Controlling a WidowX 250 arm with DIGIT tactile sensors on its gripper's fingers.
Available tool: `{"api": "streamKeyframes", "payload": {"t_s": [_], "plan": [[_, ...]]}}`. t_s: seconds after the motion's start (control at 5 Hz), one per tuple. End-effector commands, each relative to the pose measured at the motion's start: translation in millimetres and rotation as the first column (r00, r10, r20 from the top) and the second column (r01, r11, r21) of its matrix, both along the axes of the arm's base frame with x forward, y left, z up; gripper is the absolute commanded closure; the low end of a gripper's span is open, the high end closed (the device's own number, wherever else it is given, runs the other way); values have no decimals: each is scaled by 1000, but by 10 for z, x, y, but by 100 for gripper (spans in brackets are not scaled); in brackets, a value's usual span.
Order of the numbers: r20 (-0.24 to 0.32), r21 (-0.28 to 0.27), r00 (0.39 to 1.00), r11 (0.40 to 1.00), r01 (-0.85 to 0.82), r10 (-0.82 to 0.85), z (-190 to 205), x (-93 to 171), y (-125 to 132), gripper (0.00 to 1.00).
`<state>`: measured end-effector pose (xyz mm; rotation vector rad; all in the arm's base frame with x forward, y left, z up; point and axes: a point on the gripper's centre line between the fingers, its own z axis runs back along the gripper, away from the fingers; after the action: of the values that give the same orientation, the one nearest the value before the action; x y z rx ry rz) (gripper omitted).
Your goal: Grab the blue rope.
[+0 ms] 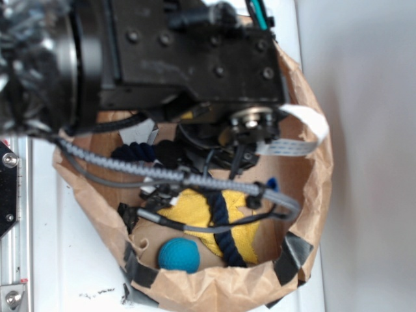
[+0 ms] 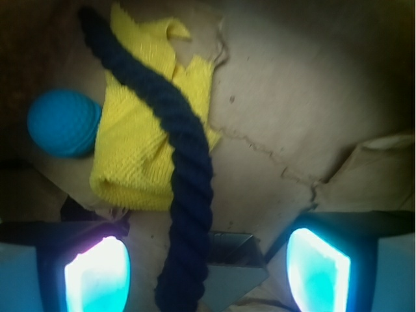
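Black arm housing fills the upper frame of the exterior view, above a brown paper bag [image 1: 305, 104]. Inside, the blue rope [image 1: 224, 224] crosses a yellow cloth [image 1: 188, 218], with a teal ball [image 1: 179, 255] at lower left. End effector fingers are hidden here.

Wrist view: the end effector [image 2: 208, 273] stands apart, glowing pads at lower left and lower right. The rope's long axis runs from upper left down to bottom centre, its lower end between the pads, nearer the left one.
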<state>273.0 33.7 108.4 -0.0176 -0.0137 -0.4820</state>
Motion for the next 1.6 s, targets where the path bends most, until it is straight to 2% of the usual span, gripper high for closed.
{"api": "streamKeyframes", "payload": {"t_s": [0.0, 0.2, 0.4, 0.6, 0.8, 1.0, 1.2, 1.4], "plan": [[-54, -6, 998, 1000, 30, -30, -204, 141, -226, 0], [-69, 7, 998, 1000, 14, -13, -293, 151, -227, 0], [-64, 6, 998, 1000, -13, 14, -296, 119, -220, 100], [-32, -5, 999, 1000, 4, -4, -242, 117, -225, 100], [20, -41, 1000, 999, -3, 4, -37, 166, -166, 100], [90, -91, 995, 995, -29, 37, 318, 108, -133, 100], [157, -185, 981, 979, -82, 111, 822, -126, -111, 100], [196, -222, 969, 970, -105, 149, 1282, -216, -26, 100]]}}
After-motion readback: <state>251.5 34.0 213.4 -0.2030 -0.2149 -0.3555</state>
